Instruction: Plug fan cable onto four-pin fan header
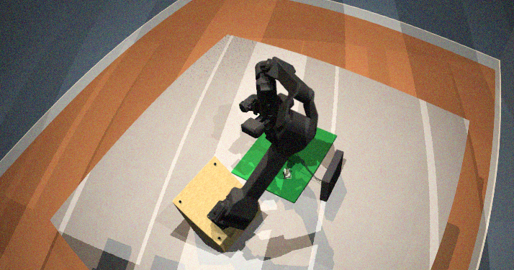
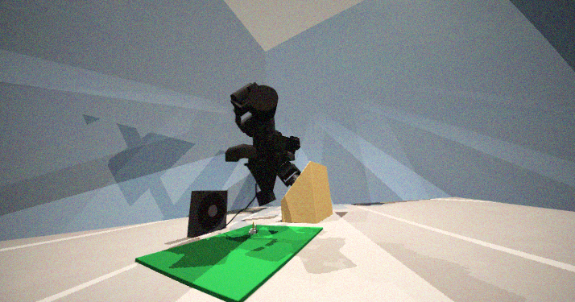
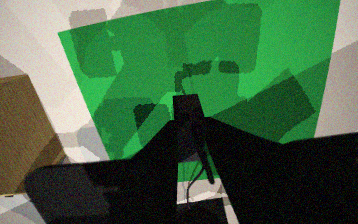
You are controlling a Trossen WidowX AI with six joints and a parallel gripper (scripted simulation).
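Observation:
The green board (image 1: 320, 142) (image 2: 241, 268) (image 3: 290, 45) lies flat on the table. The small four-pin fan header (image 1: 288, 173) (image 2: 254, 231) stands on it near the edge facing the fan. The black fan (image 1: 331, 175) (image 2: 207, 213) stands upright beside the board. My gripper (image 2: 266, 198) (image 3: 189, 125) is shut on the black plug (image 3: 187, 104) and holds it in the air above the board, well clear of the header. The thin cable (image 2: 241, 212) (image 3: 195, 175) hangs from the plug to the fan. In the top view the arm hides the gripper. The header does not show in the wrist view.
A tan wooden block (image 1: 205, 193) (image 2: 308, 196) (image 3: 10, 130) carries the arm's base next to the board. White lines cross the grey table top, and an orange floor lies around it.

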